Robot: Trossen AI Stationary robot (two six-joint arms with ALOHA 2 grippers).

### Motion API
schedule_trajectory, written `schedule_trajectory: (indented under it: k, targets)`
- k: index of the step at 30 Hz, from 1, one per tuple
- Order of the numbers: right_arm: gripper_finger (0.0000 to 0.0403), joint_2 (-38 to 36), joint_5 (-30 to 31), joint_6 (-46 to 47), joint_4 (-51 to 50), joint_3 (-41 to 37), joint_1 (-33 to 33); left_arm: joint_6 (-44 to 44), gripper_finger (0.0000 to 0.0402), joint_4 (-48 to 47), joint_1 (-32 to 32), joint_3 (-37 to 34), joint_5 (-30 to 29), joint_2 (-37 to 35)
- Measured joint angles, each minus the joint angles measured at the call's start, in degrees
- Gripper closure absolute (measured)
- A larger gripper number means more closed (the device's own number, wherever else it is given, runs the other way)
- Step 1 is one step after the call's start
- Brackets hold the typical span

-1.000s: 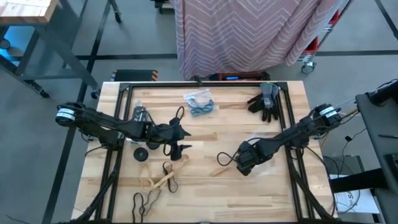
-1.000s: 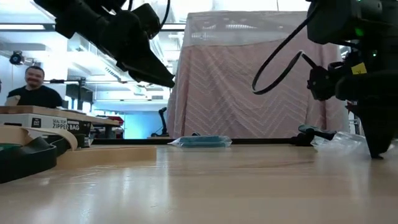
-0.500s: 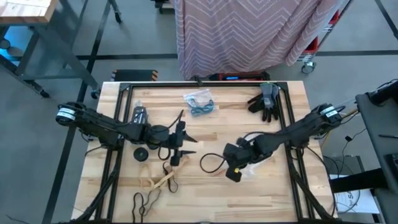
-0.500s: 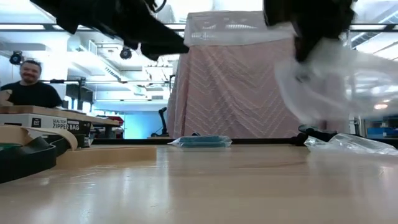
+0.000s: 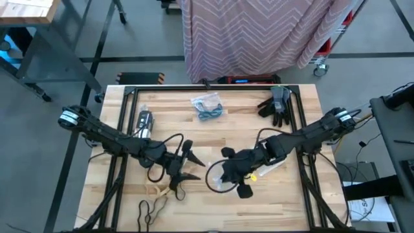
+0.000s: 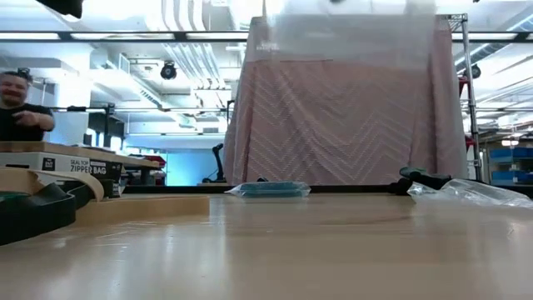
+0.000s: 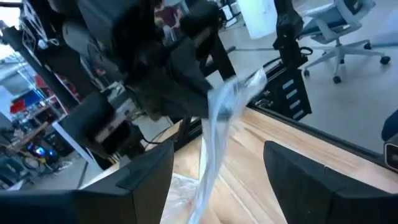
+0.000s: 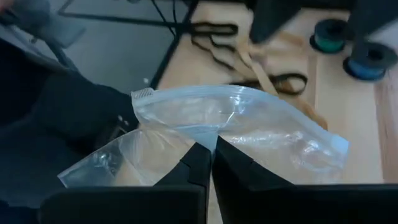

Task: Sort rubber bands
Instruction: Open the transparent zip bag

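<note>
Rubber bands lie near the table's front edge. Right gripper pinches a clear bag; left gripper, fingers apart, should hold its mouth wide first.

pink chevron cloth — blue-filled bag

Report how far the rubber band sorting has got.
Done: one clear bag with blue bands lies at the table's far edge. In hand: the right tool is shut on a clear zipper bag, holding it toward the open left tool. Left: tan bands and black bands lie loose near the table's front edge.
</note>
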Motion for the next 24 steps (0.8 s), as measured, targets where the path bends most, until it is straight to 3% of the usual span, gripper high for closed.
schedule_trajectory:
  k: [7, 16, 24]
  targets:
    - [0.0401, -0.02, -0.04, -0.48, 2.47, 1.26, -1.09, 0.99, 0.0186, -0.29, 1.74, 1.12, -0.83, 0.00]
    - [0.0401, 0.74, 0.02, -0.50, 5.61, 1.26, -1.92, -1.26, 0.0252, -1.89, 1.83, 1.22, -1.95, 1.94]
    - [0.0399, 0.79, 1.51, 1.73, 5.35, 1.26, -1.92, -1.80, 0.0387, -1.94, 2.24, 1.60, -2.76, 3.25]
